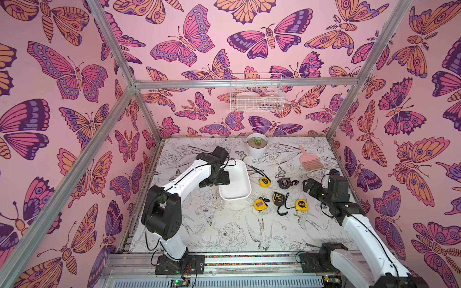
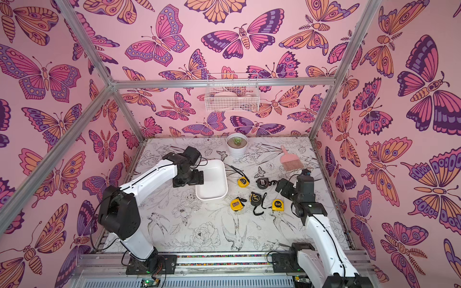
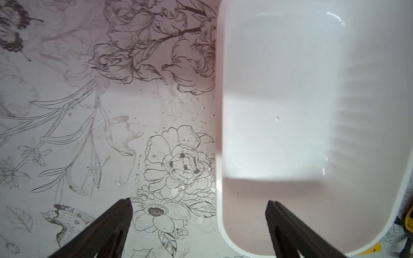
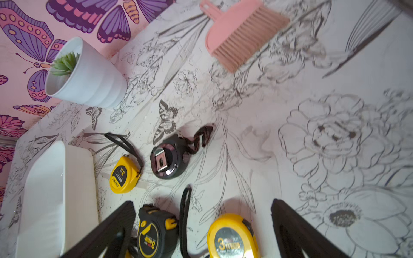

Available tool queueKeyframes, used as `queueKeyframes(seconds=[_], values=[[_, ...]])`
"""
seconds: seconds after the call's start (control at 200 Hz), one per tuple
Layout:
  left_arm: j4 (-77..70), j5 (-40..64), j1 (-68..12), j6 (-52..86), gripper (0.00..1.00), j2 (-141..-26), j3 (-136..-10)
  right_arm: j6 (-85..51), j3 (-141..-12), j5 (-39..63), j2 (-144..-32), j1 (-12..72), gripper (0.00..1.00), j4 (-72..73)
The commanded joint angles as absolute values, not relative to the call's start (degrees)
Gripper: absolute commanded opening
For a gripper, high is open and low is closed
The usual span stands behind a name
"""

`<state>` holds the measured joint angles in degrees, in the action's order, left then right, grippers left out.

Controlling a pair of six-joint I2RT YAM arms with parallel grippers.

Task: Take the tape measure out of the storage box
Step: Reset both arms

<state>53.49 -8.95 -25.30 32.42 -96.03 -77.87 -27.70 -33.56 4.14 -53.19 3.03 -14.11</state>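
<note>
Top views: a shallow white plastic storage box (image 1: 238,189) (image 2: 214,187) with rounded corners sits on the flower-printed white counter (image 1: 224,232), left of centre. The left gripper (image 1: 217,182) hangs over the box's left rim. Five tape measures lie on the counter right of the box, all outside it. In the far pair are a yellow tape measure with a black strap (image 1: 265,181) and, on its right, a round dark grey tape measure (image 1: 284,183). In the near row are a yellow tape measure by the box's near corner (image 1: 260,204), a black-and-yellow tape measure (image 1: 278,198) and the rightmost yellow tape measure (image 1: 301,205). The right gripper (image 1: 308,187) hovers just right of the group. At the far side stand a white round plant pot (image 1: 257,149) with a green succulent and a pink plastic hand brush (image 1: 310,162). A white wire basket (image 1: 257,99) hangs on the far wall. Left wrist view: the left gripper (image 3: 199,202) has its jaws spread wide and grips nothing, with one finger above the counter and the other above the box's bare floor (image 3: 279,111). Right wrist view: the right gripper (image 4: 203,203) also has its jaws spread wide and grips nothing. The black-and-yellow tape measure (image 4: 156,234) and the rightmost yellow one (image 4: 232,240) show in the gap between its fingers, lying on the counter.
</note>
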Motion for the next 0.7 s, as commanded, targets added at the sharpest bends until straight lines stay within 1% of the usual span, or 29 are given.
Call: queueKeyframes(seconds=[0.0, 0.105, 0.22, 0.29, 0.351, 0.421, 0.481, 0.536, 0.601, 0.641, 0.696], values=[[49.5, -17.2, -23.5, 31.6, 1.00, -90.1, -73.7, -20.6, -37.1, -2.3, -57.8, 2.7, 0.99, -11.1], [42.9, -22.0, -20.8, 24.9, 1.00, -86.9, -68.4, -17.4, -38.4, -13.9, -63.3, 2.8, 0.99, -8.0], [25.5, -31.0, -19.4, 16.7, 1.00, -82.6, -56.7, -11.0, -35.1, -20.2, -70.0, 2.8, 0.99, 3.9], [14.5, -33.6, -16.9, 13.2, 1.00, -80.4, -49.3, -8.7, -31.8, -21.0, -73.1, 2.7, 0.99, 13.4], [4.9, -32.1, -13.9, 10.7, 1.00, -79.6, -44.4, -7.8, -29.1, -20.5, -75.7, 2.7, 0.99, 22.7], [-2.0, -25.9, -10.1, 7.4, 1.00, -79.3, -40.8, -6.8, -27.7, -19.3, -79.1, 2.8, 0.99, 30.0], [-9.6, -22.0, -7.9, 4.9, 1.00, -78.4, -36.7, -5.3, -28.7, -18.1, -81.4, 2.7, 0.99, 31.7], [-18.8, -21.2, -6.0, 3.5, 1.00, -78.3, -32.2, -4.8, -29.4, -15.0, -82.4, 2.4, 0.99, 31.9], [-28.9, -20.2, -4.2, 2.0, 1.00, -79.6, -27.8, -3.8, -28.8, -12.6, -84.8, 2.3, 0.99, 35.1], [-34.8, -20.1, -3.5, 2.2, 0.99, -80.8, -25.9, -3.1, -27.3, -11.2, -85.7, 2.3, 0.99, 40.0], [-40.6, -14.5, -2.5, 2.1, 1.00, -82.7, -23.8, -2.7, -25.7, -9.6, -85.2, 2.2, 0.99, 41.7]])
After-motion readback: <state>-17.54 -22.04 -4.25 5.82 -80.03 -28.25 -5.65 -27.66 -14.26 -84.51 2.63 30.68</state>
